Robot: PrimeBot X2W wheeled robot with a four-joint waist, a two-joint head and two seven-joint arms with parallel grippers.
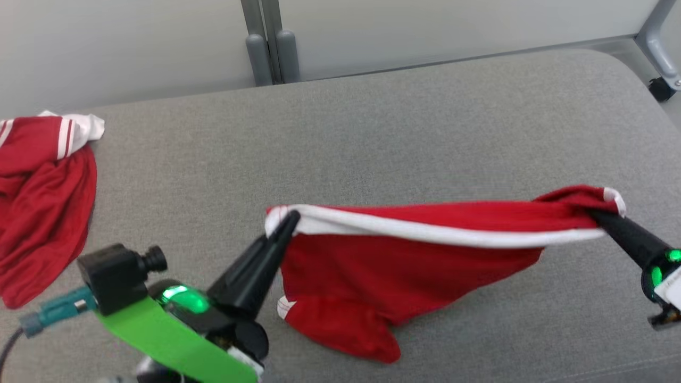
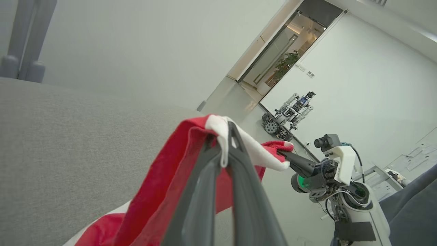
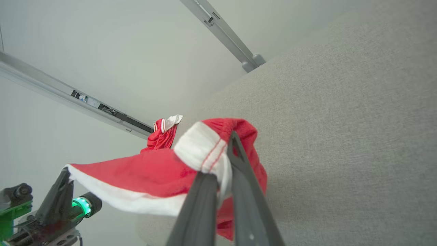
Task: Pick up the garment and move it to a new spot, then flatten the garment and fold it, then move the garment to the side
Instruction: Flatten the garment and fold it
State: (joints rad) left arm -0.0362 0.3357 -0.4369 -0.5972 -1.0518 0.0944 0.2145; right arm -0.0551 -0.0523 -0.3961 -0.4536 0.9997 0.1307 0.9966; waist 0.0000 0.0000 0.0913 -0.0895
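Left end effector [image 1: 291, 217]: one, fingers pressed shut on one end of the garment's white band.
Right end effector [image 1: 596, 215]: one, fingers pressed shut on the other end of the band, which is bunched at its tips.
Garment [image 1: 383, 266]: one, red with white trim. It is strung between the two end effectors and the band sags slightly from one to the other. The body hangs below the band, and its lowest folds seem to reach the counter nearer the left end effector.
Second garment [image 1: 37, 202]: one, also red with white stripes, crumpled on the counter. It lies well apart from the left end effector on its outer side, and farther still from the right.
Counter [image 1: 372, 133]: one, grey fabric top, beneath both end effectors.
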